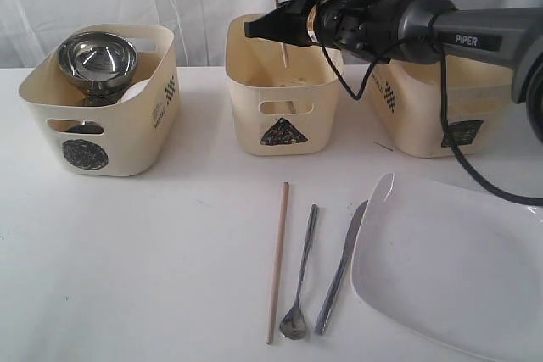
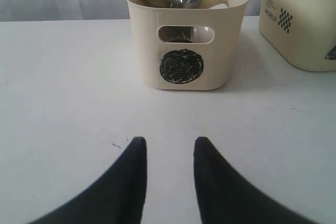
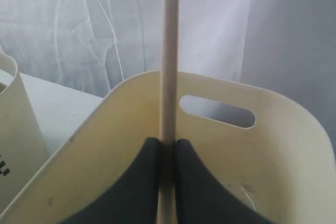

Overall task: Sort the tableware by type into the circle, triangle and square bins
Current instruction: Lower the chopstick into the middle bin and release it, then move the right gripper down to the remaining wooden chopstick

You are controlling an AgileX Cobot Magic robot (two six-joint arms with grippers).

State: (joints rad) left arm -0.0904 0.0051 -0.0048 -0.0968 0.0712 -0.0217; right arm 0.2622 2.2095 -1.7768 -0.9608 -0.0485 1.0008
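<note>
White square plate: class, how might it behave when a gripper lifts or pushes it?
The white square plate looks glossy, so probably slippery and breakable. Lying flat on the table, it would likely slide, not tip, if pushed. Its breadth suggests some weight.

The triangle bin (image 1: 254, 116) is smooth, matt cream plastic, like the circle bin (image 1: 127, 137) and square bin (image 1: 416, 125) beside it. In front of it lie a matt wooden chopstick (image 1: 277, 264), a polished metal spoon (image 1: 304, 269) and knife (image 1: 342, 267), and a glossy white plate (image 1: 441, 277). A second chopstick (image 3: 169, 51) above it is bare wood; the bowl (image 1: 97, 58) left of it, mirror-bright steel.
</note>
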